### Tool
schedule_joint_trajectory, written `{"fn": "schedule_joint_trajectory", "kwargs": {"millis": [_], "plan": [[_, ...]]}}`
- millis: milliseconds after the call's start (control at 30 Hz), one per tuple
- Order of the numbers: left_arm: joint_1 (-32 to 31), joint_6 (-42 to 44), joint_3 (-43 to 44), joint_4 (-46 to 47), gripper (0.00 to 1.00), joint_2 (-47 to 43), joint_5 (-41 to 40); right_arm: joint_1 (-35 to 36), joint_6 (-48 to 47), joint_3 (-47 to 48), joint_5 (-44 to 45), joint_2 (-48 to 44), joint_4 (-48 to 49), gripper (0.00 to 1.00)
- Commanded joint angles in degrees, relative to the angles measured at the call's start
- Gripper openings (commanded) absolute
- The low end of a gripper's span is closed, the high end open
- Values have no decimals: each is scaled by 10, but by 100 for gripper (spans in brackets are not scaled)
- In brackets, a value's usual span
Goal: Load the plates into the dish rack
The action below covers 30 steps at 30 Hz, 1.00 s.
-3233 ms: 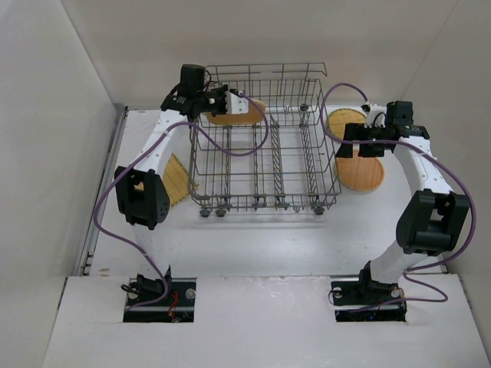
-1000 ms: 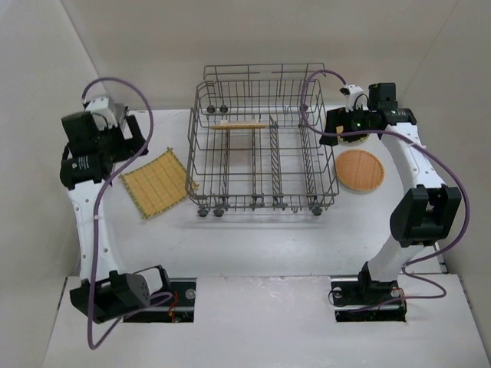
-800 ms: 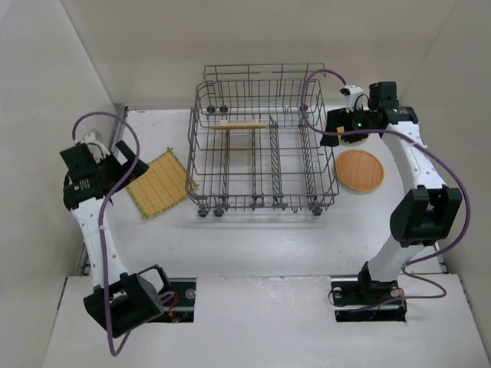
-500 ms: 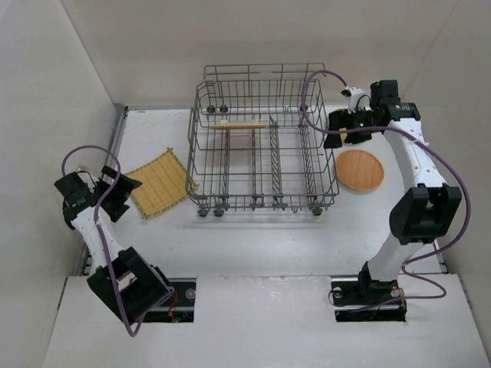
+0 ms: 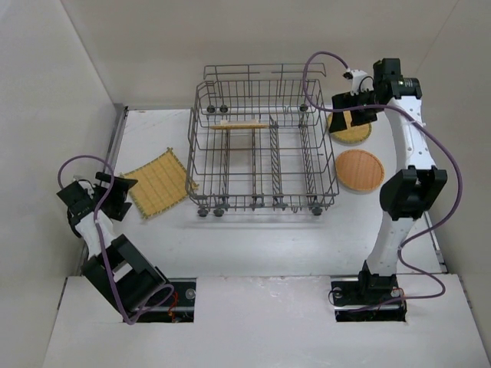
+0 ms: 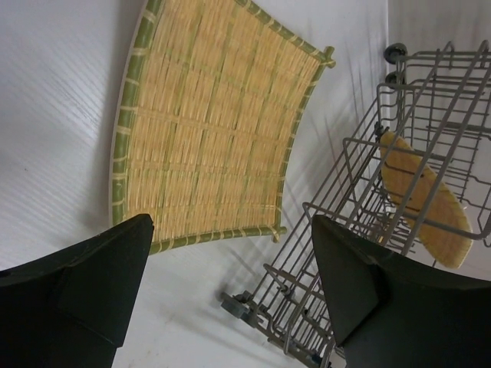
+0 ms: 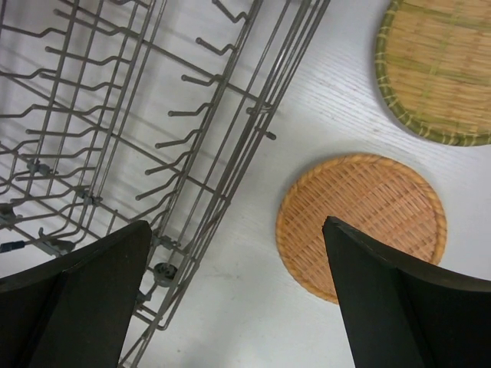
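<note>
The square yellow plate [image 5: 158, 184] [image 6: 207, 123] lies flat left of the dish rack [image 5: 261, 146] [image 6: 360, 176]. My left gripper [image 5: 123, 195] [image 6: 230, 291] hovers open at its near-left edge, nothing between the fingers. One round plate [image 5: 239, 125] [image 6: 426, 199] stands on edge among the rack's tines. Right of the rack lie an orange round plate [image 5: 360, 169] [image 7: 364, 222] and a tan, green-rimmed one [image 5: 350, 132] [image 7: 441, 69]. My right gripper [image 5: 351, 113] [image 7: 234, 299] hangs open high above the table between the rack [image 7: 115, 100] and these plates, holding nothing.
White walls close in the table on the left, back and right. The rack's small wheels [image 7: 163, 272] rest on the table at its near edge. Purple cables loop from both arms, the right one arching over the rack's back right corner [image 5: 311, 73].
My left arm has swung from high at the far left down to the near left beside the square plate, its jaws opening wide. My right gripper has risen and moved back.
</note>
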Motion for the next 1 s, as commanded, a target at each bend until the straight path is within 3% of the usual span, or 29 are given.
{"fn": "schedule_joint_trajectory", "kwargs": {"millis": [0,133,267,467,967], "plan": [[14,-13,-9,41,81,-3,14,-7,-33,99,14,38,-80,100],[43,-12,-31,36,87,-7,17,-7,-54,231,28,105,-153,100],[48,-14,-58,9,85,-32,1,-7,-68,301,34,145,-196,100],[-13,-19,-56,-31,85,-31,-13,-14,-67,302,25,150,-201,100],[-20,-17,-26,-126,88,-28,-25,-25,-72,299,20,143,-202,100]]}}
